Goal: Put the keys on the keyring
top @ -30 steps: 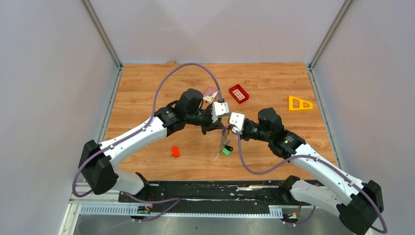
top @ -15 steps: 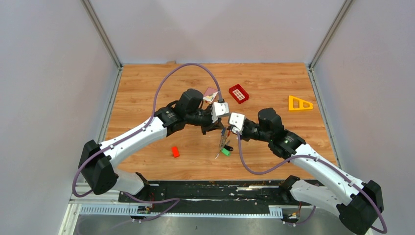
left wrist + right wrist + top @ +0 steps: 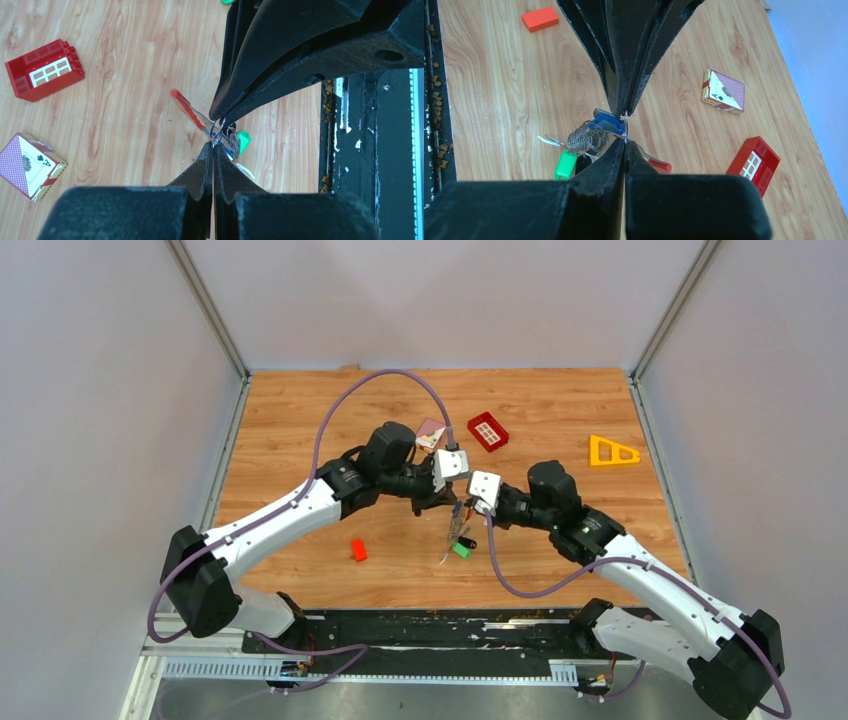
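My two grippers meet tip to tip above the middle of the table, with the keyring [image 3: 586,136] between them. The left gripper [image 3: 214,145] is shut on the ring's thin wire, and the right gripper [image 3: 625,140] is shut on the same wire from the other side. The keys hang on the ring's coil in a bunch: a blue-headed one [image 3: 607,123], a green-headed one [image 3: 565,165] and a black-headed one [image 3: 583,163]. The fob's red end [image 3: 184,106] sticks out sideways. From above, the bunch [image 3: 460,537] dangles just over the wood.
A red gridded block [image 3: 488,431] and a playing-card box [image 3: 431,432] lie behind the grippers. A yellow triangle [image 3: 613,451] sits at the far right. A small red block [image 3: 358,549] lies front left. The black base rail [image 3: 420,630] runs along the near edge.
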Tool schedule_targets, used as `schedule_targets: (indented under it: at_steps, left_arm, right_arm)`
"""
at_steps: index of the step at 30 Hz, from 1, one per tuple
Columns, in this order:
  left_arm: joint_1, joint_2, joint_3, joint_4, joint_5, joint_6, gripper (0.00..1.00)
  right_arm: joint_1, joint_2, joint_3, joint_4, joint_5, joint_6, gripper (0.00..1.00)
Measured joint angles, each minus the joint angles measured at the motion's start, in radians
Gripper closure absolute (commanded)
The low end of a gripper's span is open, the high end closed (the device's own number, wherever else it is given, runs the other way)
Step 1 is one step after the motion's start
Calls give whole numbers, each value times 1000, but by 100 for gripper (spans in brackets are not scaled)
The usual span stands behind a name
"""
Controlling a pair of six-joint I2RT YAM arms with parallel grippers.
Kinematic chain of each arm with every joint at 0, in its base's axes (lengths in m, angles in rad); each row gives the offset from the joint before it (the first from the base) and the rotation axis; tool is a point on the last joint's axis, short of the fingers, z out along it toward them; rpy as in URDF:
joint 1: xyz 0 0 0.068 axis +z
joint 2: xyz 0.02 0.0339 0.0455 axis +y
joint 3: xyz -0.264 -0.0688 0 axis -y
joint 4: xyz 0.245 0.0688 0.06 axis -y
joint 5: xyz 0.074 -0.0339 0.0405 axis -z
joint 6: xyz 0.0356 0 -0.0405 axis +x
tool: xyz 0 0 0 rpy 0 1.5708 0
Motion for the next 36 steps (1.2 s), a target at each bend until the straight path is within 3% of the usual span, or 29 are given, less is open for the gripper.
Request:
schedule_targets:
  at_steps: [36]
  left_arm:
    - [-1,0,-3,-6,-12,16,100]
  right_arm:
    - [-18,-7,0,-16,-47,-7,100]
